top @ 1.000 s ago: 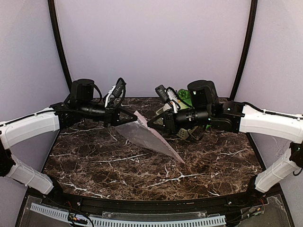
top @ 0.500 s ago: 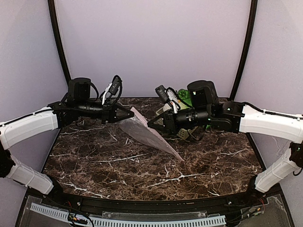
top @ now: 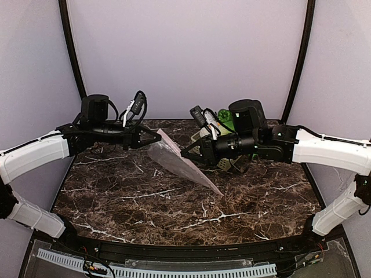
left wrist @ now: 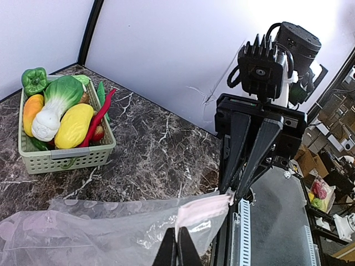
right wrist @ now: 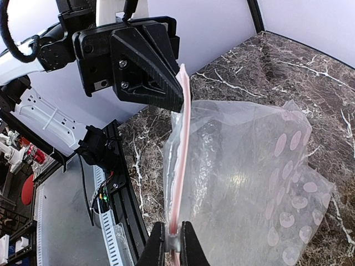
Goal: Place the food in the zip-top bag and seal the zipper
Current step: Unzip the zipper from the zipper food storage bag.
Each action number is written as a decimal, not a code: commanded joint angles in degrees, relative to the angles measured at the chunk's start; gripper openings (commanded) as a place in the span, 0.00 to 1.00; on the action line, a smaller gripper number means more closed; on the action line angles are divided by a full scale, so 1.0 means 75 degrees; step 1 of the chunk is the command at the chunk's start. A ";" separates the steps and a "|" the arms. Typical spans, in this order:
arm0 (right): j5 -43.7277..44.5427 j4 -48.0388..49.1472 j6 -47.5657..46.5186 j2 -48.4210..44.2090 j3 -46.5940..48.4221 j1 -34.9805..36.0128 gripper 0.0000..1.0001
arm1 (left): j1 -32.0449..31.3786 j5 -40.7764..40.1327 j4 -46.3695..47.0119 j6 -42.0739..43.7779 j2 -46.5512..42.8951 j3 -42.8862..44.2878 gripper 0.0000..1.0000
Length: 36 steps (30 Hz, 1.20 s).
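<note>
Clear bag (top: pixel 179 162) held up above the surface (top: pixel 145 202), strung between the two arms, lower corner drooping close to the marble; touching or not, hard to tell. Left jaws pinched together on one end of the zipper (right wrist: pixel 180 166), right jaws pinched partway along it, pink strip taut between. Food (left wrist: pixel 71 126) heaped in the green basket (left wrist: pixel 66 158), well apart from the bag. Thin, floppy, slick film, likely to fold or slide if taken by the wall. Better gripped on the stiffer zipper strip, near its ends. Toys probably light, hard and smooth, so prone to squirt from a pinch.
</note>
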 commanded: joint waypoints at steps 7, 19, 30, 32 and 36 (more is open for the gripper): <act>-0.0171 -0.0294 -0.0107 0.0065 -0.0162 -0.0049 0.00 | 0.0396 -0.0519 -0.0004 0.0011 -0.0313 0.0206 0.01; -0.0255 -0.0291 -0.0124 0.0088 -0.0194 -0.0110 0.00 | 0.0683 -0.0619 -0.0004 -0.0085 -0.0338 0.0181 0.01; -0.0277 -0.0289 -0.0111 0.0087 -0.0207 -0.0156 0.00 | 0.0948 -0.0789 -0.0004 -0.0057 -0.0434 0.0164 0.01; -0.0276 -0.0295 -0.0103 0.0082 -0.0216 -0.0149 0.00 | 0.0978 -0.0809 -0.0004 -0.0061 -0.0446 0.0150 0.01; -0.0279 -0.0289 -0.0089 0.0066 -0.0253 -0.0151 0.00 | 0.1051 -0.0880 -0.0004 -0.0068 -0.0486 0.0143 0.01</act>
